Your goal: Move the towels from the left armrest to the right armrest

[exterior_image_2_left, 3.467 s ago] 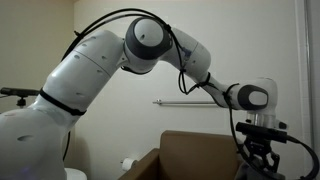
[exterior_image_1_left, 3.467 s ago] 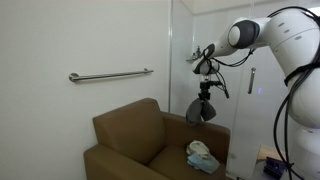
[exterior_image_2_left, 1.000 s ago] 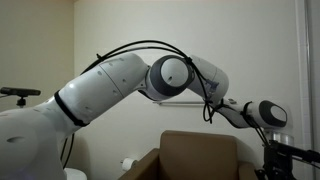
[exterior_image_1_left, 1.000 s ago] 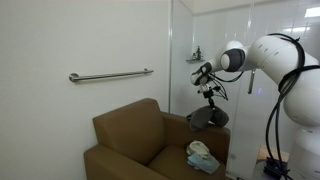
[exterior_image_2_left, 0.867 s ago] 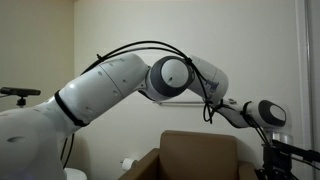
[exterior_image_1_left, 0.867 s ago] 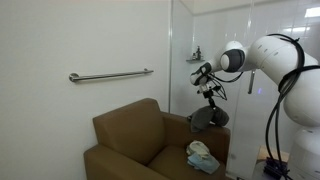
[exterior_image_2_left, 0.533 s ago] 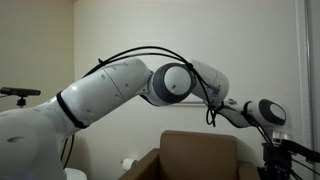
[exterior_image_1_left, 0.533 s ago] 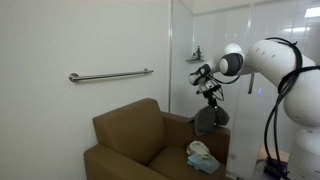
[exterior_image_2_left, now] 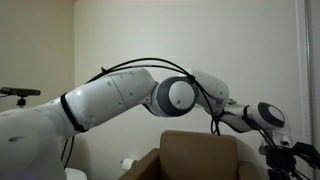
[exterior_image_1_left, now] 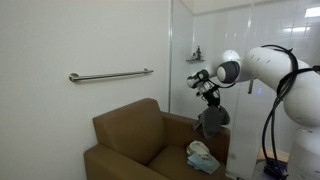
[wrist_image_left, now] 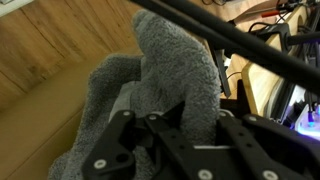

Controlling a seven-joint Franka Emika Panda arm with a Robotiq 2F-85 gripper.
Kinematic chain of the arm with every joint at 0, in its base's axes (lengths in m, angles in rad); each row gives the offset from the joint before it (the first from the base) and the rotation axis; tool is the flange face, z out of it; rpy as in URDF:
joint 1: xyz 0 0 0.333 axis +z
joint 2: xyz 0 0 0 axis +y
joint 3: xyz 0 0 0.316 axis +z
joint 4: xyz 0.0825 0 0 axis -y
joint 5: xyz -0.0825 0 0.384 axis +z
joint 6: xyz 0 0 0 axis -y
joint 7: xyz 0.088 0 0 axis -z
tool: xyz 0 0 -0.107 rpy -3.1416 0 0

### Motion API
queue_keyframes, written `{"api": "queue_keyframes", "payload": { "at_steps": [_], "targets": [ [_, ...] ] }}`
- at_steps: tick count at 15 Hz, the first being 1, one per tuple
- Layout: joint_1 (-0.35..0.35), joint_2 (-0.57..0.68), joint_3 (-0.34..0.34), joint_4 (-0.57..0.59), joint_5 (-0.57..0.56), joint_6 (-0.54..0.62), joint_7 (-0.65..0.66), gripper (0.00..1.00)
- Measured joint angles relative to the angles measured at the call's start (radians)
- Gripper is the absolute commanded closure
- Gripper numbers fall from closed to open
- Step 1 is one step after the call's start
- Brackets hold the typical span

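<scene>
My gripper (exterior_image_1_left: pixel 209 100) is shut on a grey towel (exterior_image_1_left: pixel 213 120) that hangs from it above the far armrest (exterior_image_1_left: pixel 214 133) of the brown armchair (exterior_image_1_left: pixel 150 145). In the wrist view the grey towel (wrist_image_left: pixel 175 75) is pinched between the black fingers (wrist_image_left: pixel 240 135) and drapes down over the gripper (wrist_image_left: pixel 180 125). A second, light-coloured towel (exterior_image_1_left: pixel 201 156) lies crumpled on the seat near that armrest. In an exterior view the wrist (exterior_image_2_left: pixel 268 118) sits at the right edge above the chair back (exterior_image_2_left: pixel 198 152); the towel is out of view there.
A metal grab bar (exterior_image_1_left: pixel 110 74) is on the wall behind the armchair. A glass shower partition (exterior_image_1_left: pixel 250 70) stands beside the chair. A toilet-paper roll (exterior_image_2_left: pixel 127 163) hangs on the wall. Wooden floor (wrist_image_left: pixel 40 50) shows below.
The gripper has carried the grey towel sideways and lower, above the far armrest. The light towel on the seat has not moved.
</scene>
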Motion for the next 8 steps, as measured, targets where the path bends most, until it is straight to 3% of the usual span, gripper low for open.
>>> {"api": "queue_keyframes", "payload": {
  "at_steps": [4, 5, 6, 8],
  "targets": [
    [0.017, 0.048, -0.024, 0.073, -0.031, -0.017, -0.100, 0.95],
    [0.020, 0.060, -0.031, 0.091, -0.033, -0.018, -0.115, 0.60],
    [0.022, 0.071, -0.037, 0.109, -0.033, -0.019, -0.127, 0.59],
    [0.026, 0.093, -0.050, 0.144, -0.034, -0.027, -0.143, 0.48]
  ]
}}
